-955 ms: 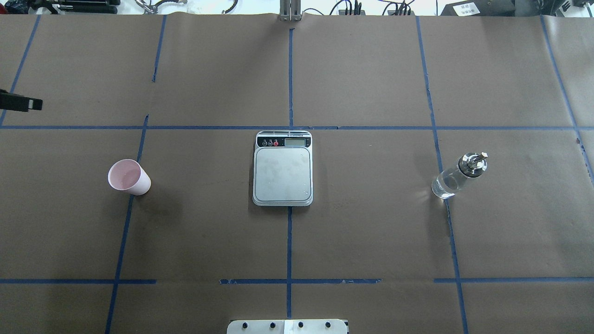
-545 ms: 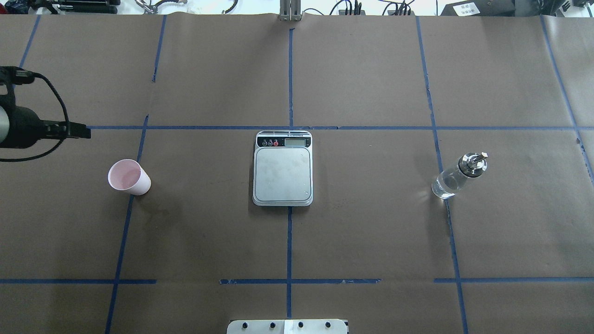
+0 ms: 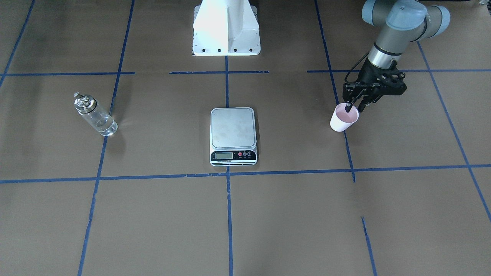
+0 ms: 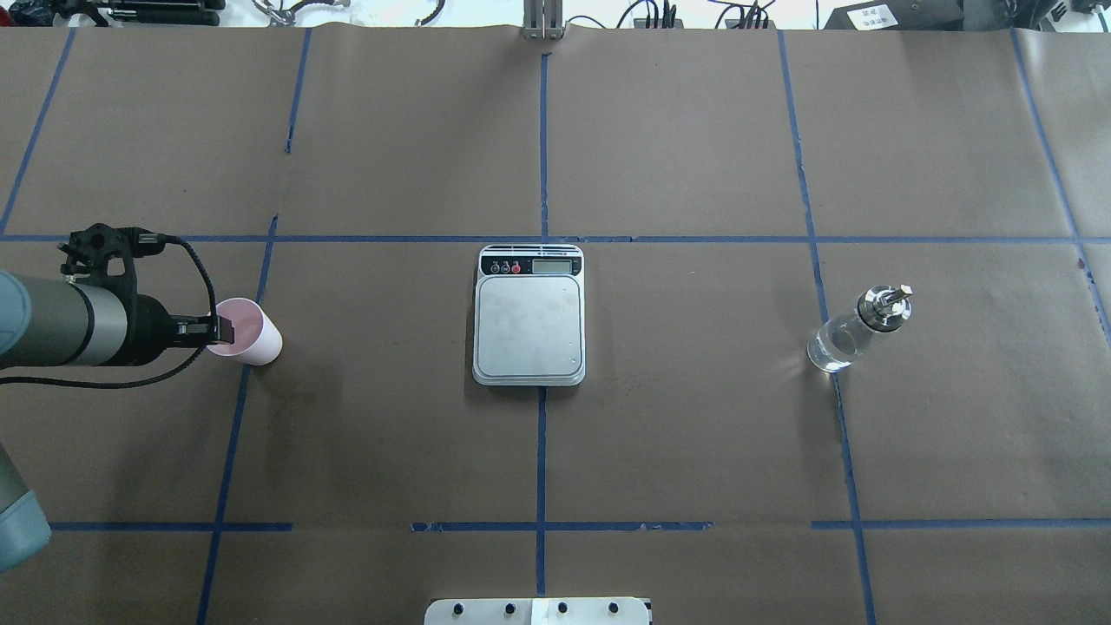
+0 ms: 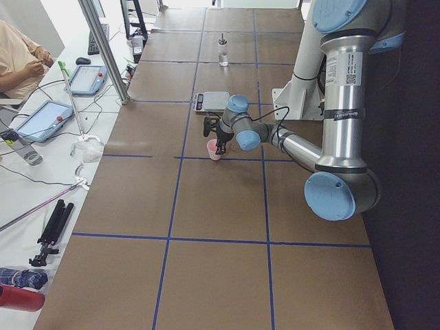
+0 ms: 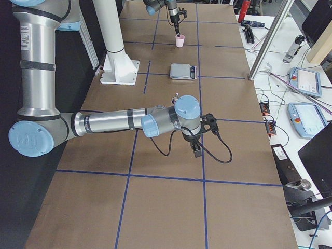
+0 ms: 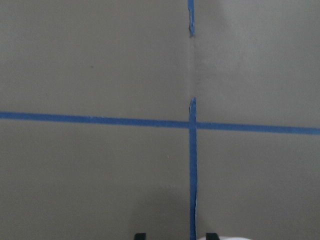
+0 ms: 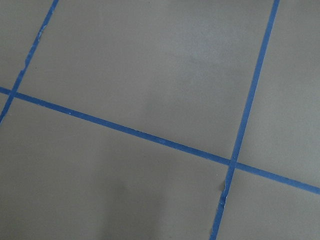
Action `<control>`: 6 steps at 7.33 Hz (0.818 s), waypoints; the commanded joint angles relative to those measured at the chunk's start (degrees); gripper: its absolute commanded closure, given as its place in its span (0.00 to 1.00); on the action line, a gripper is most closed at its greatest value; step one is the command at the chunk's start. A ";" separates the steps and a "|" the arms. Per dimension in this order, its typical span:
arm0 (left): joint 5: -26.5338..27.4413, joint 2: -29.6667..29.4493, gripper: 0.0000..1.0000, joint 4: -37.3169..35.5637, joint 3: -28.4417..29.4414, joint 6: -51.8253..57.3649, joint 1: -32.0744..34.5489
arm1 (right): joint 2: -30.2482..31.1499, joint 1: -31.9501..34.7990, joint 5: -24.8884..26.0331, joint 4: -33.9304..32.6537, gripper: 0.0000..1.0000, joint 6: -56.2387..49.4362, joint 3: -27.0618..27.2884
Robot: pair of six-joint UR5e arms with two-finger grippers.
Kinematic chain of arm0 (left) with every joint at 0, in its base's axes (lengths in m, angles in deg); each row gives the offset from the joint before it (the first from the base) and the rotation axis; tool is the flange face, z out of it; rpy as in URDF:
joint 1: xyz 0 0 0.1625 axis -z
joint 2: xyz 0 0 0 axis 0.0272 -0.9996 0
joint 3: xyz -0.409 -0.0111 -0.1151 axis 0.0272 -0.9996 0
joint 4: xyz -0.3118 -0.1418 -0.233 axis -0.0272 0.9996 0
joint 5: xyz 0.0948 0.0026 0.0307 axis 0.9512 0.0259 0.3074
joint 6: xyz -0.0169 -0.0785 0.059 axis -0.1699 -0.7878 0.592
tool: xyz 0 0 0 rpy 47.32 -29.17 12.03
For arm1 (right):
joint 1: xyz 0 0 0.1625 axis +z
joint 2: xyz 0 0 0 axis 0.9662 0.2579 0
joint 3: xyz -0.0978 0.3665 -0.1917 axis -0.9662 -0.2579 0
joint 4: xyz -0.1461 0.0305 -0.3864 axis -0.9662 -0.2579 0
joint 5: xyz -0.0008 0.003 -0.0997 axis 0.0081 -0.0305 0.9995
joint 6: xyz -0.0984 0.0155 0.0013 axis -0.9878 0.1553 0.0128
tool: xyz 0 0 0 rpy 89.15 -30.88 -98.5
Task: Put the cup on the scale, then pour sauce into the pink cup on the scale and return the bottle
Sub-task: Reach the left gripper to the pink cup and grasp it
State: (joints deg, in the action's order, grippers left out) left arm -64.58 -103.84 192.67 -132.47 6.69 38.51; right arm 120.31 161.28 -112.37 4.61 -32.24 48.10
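Observation:
The pink cup (image 4: 253, 335) stands upright left of the scale (image 4: 529, 325), but right of it in the front view (image 3: 343, 122). My left gripper (image 4: 221, 331) is open at the cup's rim. In the front view (image 3: 353, 108) one finger reaches into the cup's mouth and the other is outside the wall. The scale's plate (image 3: 233, 128) is bare. The glass bottle (image 4: 846, 334) with clear sauce stands upright far right of the scale (image 3: 96, 117). My right gripper (image 6: 197, 151) hovers over bare table, seen only in the right side view; I cannot tell whether it is open.
Brown paper with blue tape lines covers the table. The robot's white base (image 3: 226, 28) is at the near middle edge. A metal post (image 4: 542, 22) stands at the far edge. Tablets and cables lie on the operators' bench (image 6: 303, 80).
My left arm came in from the left edge and brought its gripper down to the cup's rim. Cup, scale and bottle have not moved.

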 commanded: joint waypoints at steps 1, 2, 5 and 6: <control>0.05 0.15 0.72 -0.01 0.38 -0.38 -0.83 | 0.02 0.00 0.03 0.00 0.00 -0.04 0.08; -0.04 0.15 1.00 -0.09 0.38 -0.38 -0.83 | 0.02 0.00 0.03 0.00 0.00 -0.04 0.17; -0.57 -3.34 1.00 -4.54 -1.72 0.24 -0.39 | 0.10 0.00 0.03 0.00 0.00 -0.12 0.17; -0.57 -10.94 1.00 -13.71 -2.94 0.24 -0.39 | 0.36 0.00 0.03 0.18 0.00 -0.21 0.17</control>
State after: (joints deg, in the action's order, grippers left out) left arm -65.07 -108.14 187.12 -134.05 6.83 38.02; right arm 120.45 161.28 -112.34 4.65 -32.38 48.23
